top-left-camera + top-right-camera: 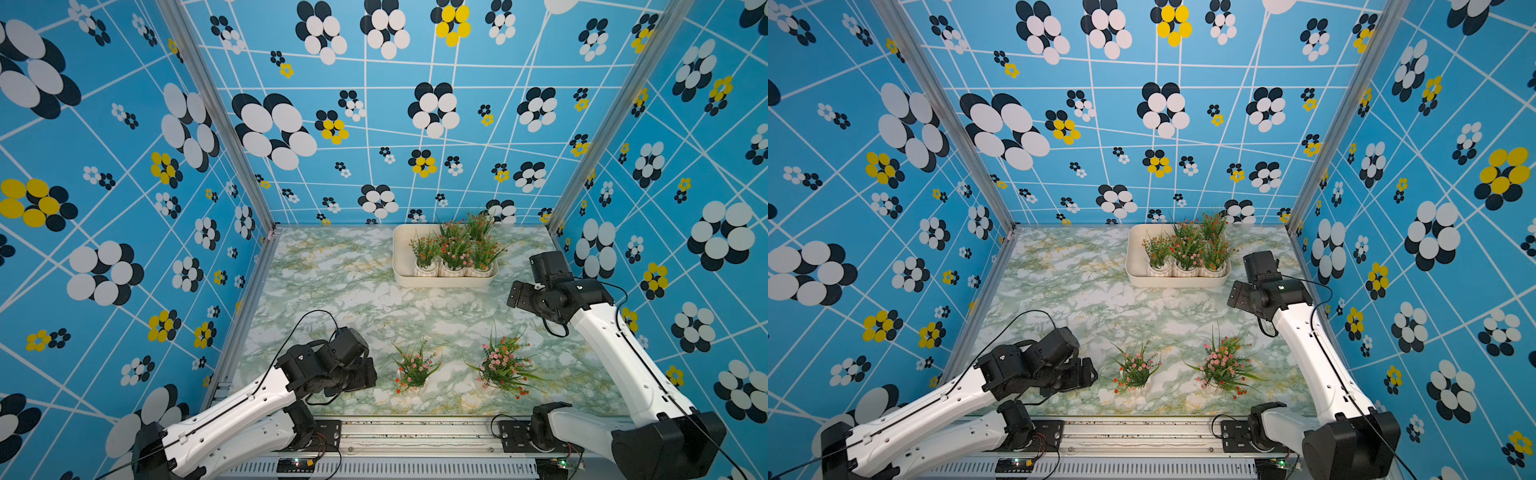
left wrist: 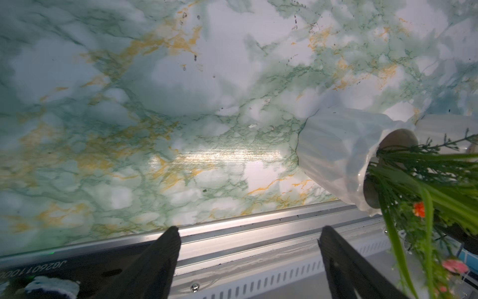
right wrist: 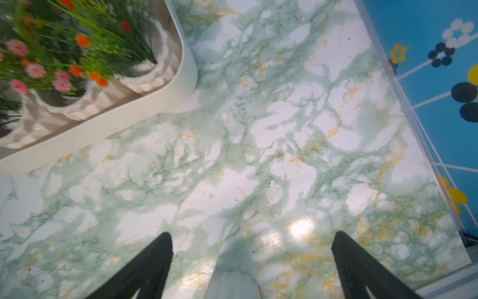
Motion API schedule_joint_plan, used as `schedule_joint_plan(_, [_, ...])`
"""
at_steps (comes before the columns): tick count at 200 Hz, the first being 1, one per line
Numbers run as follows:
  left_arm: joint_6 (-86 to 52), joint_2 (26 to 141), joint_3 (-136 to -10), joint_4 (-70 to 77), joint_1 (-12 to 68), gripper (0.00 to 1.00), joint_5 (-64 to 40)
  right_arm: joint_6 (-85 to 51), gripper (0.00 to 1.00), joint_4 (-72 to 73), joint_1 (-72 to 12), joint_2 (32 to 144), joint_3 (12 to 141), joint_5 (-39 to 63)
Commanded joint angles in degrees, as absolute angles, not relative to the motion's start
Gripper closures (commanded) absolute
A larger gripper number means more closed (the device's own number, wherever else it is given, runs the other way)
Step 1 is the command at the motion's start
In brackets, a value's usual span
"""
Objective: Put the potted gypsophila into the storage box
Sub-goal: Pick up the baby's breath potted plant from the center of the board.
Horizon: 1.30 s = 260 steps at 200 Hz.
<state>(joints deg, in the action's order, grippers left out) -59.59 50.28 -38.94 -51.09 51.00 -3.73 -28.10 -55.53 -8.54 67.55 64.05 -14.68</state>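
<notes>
Two potted gypsophila stand on the marble table near its front edge in both top views, one (image 1: 413,368) (image 1: 1136,370) left of the other (image 1: 505,365) (image 1: 1225,365). The storage box (image 1: 440,282) (image 1: 1177,283) sits at the back with several potted gypsophila inside. My left gripper (image 1: 362,379) (image 1: 1087,372) hangs just left of the left pot, apart from it. The left wrist view shows that white ribbed pot (image 2: 336,155) beside my left gripper (image 2: 249,230), which is open and empty. My right gripper (image 1: 517,296) (image 3: 253,235) hovers open and empty right of the box's rim (image 3: 103,134).
A metal rail (image 2: 258,233) runs along the table's front edge, below the left gripper's fingers. Blue patterned walls close in three sides, and the right one (image 3: 439,77) is near the right arm. Bare marble (image 1: 353,291) lies between the box and the front pots.
</notes>
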Motion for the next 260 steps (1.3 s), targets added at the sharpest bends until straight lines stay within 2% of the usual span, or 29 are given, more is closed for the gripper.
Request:
schedule_joint_plan(1, [-61.00, 53.58, -38.77, -47.20, 51.81, 0.13, -1.86, -28.73, 0.01, -56.56, -7.12, 65.88, 61.10, -12.46])
schedule_joint_plan(42, [-62.56, 59.92, -40.16, -41.40, 53.45, 0.12, -2.45, -27.50, 0.01, -53.88, -2.79, 66.48, 58.50, -9.14])
schedule_joint_plan(153, [-61.59, 69.64, -44.60, -36.74, 56.82, 0.12, -3.84, -27.87, 0.01, -49.44, -2.46, 70.14, 57.00, -7.50])
schedule_joint_plan(176, [-61.06, 71.48, -45.30, -36.47, 57.21, 0.15, -3.86, -27.74, 0.01, -49.34, -2.46, 70.19, 56.64, -7.76])
schedule_joint_plan(206, [-59.41, 73.99, -47.21, -37.27, 57.52, 0.23, -3.30, -27.64, 0.01, -49.13, -2.37, 70.44, 56.40, -7.80])
schedule_joint_plan(235, [-57.69, 76.09, -49.23, -38.49, 57.62, 0.40, -2.29, -27.55, 0.01, -48.87, -2.29, 70.99, 56.22, -7.78])
schedule_joint_plan(260, [-56.98, 77.35, -50.24, -38.64, 57.57, 0.47, -1.98, -27.41, 0.01, -48.52, -2.20, 71.69, 56.11, -7.48])
